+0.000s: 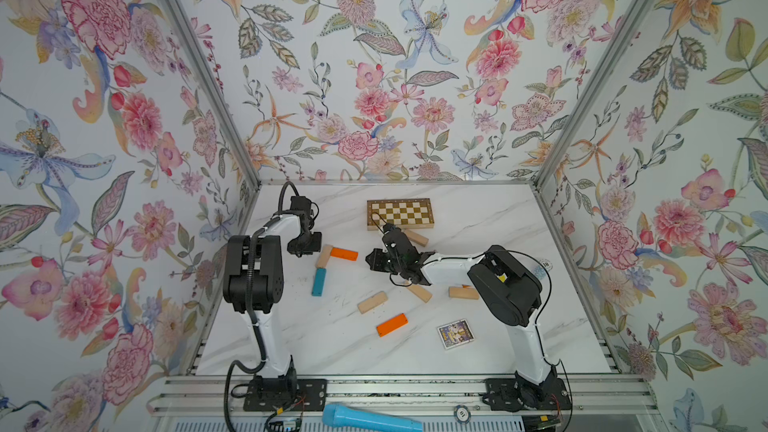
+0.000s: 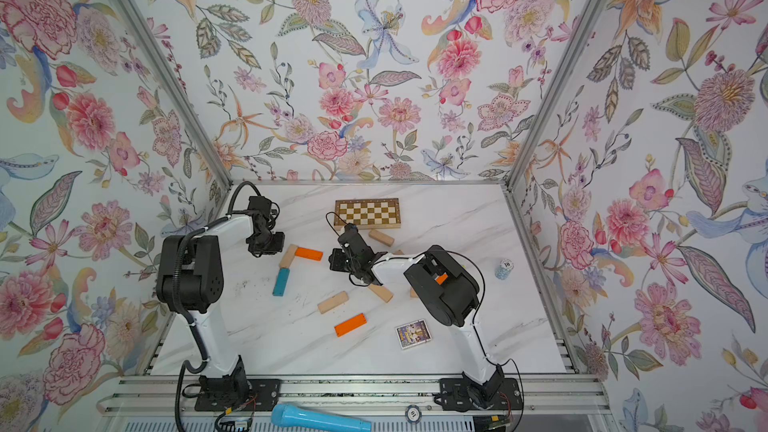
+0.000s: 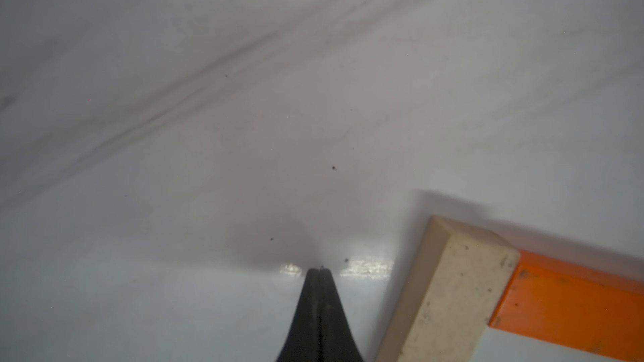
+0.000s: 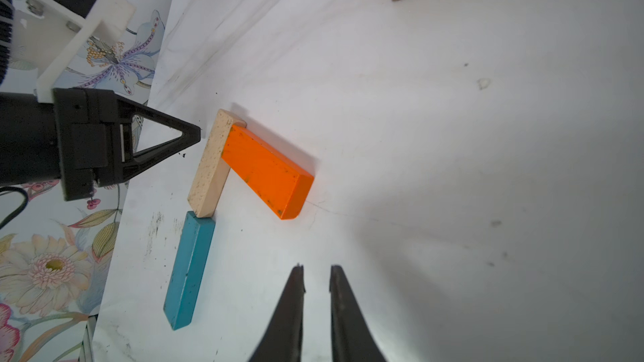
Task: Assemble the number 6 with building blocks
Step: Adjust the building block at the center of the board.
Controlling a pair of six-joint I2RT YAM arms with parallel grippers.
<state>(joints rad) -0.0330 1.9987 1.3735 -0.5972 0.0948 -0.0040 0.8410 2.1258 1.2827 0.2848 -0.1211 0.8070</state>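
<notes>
Three building blocks lie joined on the marble table: a pale bar [image 1: 323, 256], an orange bar [image 1: 344, 254] butting its far end at a right angle, and a teal bar [image 1: 319, 281] continuing the pale one toward the front. My left gripper [image 3: 320, 270] is shut and empty, its tip just beside the pale bar's [image 3: 449, 290] far end, not touching it. My right gripper [image 4: 316, 268] hovers to the right of this group, its jaws open by a narrow gap with nothing between them. Loose bars: pale [image 1: 372, 302], orange [image 1: 392, 324], pale [image 1: 419, 292], pale [image 1: 463, 293], pale [image 1: 416, 238].
A brown-and-cream checkered board [image 1: 400, 214] lies at the back. A small card box [image 1: 454, 333] sits front right, and a stack of chips [image 2: 503, 270] stands at the right edge. A light-blue microphone [image 1: 370, 419] rests on the front rail. Flowered walls enclose three sides.
</notes>
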